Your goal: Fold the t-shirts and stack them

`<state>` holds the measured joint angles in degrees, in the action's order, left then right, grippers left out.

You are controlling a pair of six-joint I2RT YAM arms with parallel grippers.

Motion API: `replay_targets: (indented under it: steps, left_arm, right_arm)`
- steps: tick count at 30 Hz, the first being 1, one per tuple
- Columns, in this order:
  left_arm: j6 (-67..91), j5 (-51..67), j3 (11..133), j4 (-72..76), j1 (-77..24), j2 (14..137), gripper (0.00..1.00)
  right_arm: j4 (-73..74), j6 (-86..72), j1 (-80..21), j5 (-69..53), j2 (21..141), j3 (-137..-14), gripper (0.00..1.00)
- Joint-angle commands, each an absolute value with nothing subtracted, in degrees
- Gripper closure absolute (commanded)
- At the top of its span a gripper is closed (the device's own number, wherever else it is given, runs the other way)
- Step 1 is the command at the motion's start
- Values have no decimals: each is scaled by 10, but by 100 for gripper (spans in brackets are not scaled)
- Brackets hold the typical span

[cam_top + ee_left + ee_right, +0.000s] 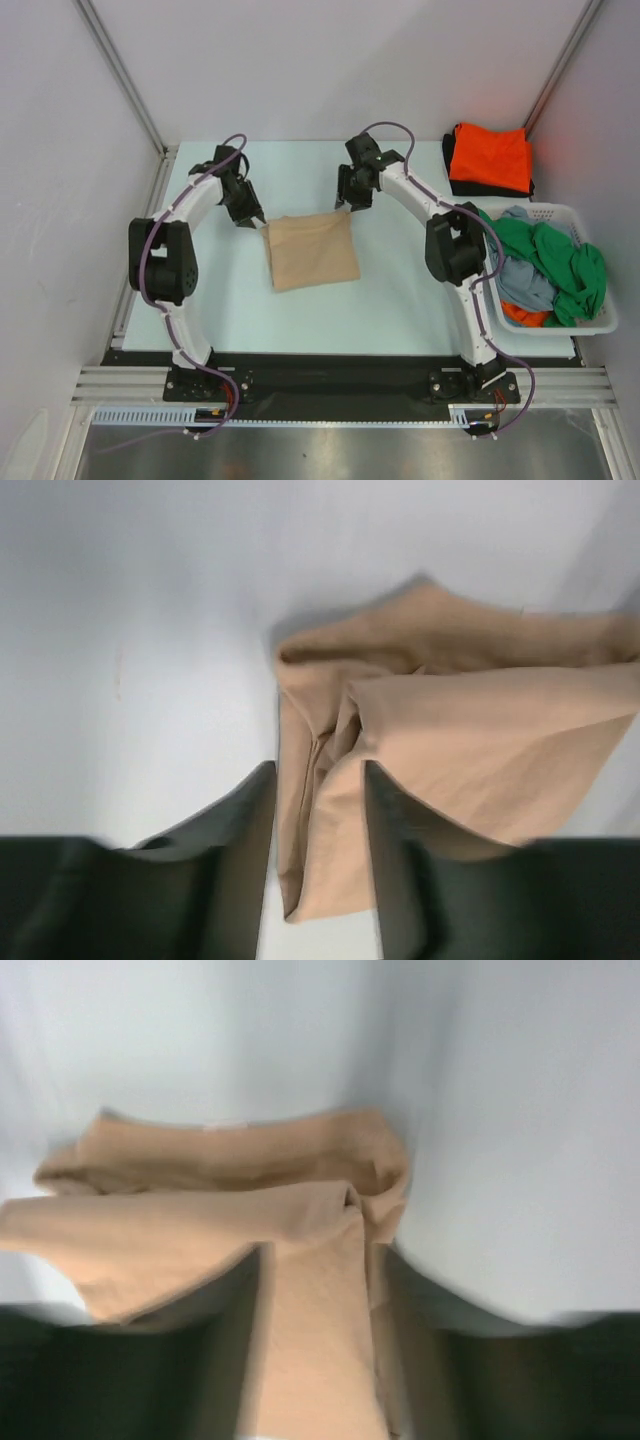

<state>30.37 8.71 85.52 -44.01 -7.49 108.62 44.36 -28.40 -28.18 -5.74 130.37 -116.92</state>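
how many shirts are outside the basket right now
3. The tan shirt lies folded mid-table. The orange shirt sits folded on the black shirt at the table's far right corner. More could be hidden inside that stack.

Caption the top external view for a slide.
Left pincer and right pincer at the far corners of the folded tan t-shirt; orange t-shirt folded far right, white basket holds more.

Counts: 2 grippers, left gripper (257, 222) + right gripper (343, 205). 6 shirts showing:
- 1 tan t-shirt (311, 250) between the two sets of jaws
- right of the right jaws: 1 folded orange t-shirt (490, 157), 1 black t-shirt (455, 186)
- 1 basket (592, 326): 1 green t-shirt (560, 255), 1 grey-blue t-shirt (525, 282), 1 second orange t-shirt (522, 316)
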Motion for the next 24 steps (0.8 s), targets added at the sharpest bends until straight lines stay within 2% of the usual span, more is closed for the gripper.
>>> replay_targets:
  steps: [1, 2, 4, 5, 8, 10, 13, 17, 21, 24]
  left_arm:
    - [287, 76, 954, -499, -41, 1105, 50]
    - [278, 74, 967, -511, -41, 1104, 31]
    - [269, 75, 969, -522, -45, 1070, 24]
    - [268, 69, 957, -519, -47, 1050, 23]
    - [273, 53, 865, -486, -75, 944, 23]
    - [284, 63, 778, -458, -107, 893, 23]
    - [318, 93, 682, -409, -161, 812, 23]
    - [340, 116, 595, -335, -217, 779, 24]
    - [359, 189, 510, -229, -228, 778, 26]
    - [370, 192, 458, -172, -229, 795, 27]
  right_arm:
    - [501, -243, -258, -52, 1324, -1260, 27]
    - [519, -240, -256, -31, 1325, -1291, 25]
    - [526, -235, -257, -16, 1278, -1275, 24]
    - [513, -236, -259, -12, 1245, -1205, 24]
    - [412, -250, -279, -31, 1100, -1052, 25]
    - [335, -274, -292, -67, 1017, -908, 26]
    - [237, -300, -304, -175, 960, -770, 29]
    - [129, -320, -312, -279, 959, -661, 32]
    - [39, -336, -308, -310, 1003, -590, 37]
    - [-15, -347, -308, -302, 1031, -534, 39]
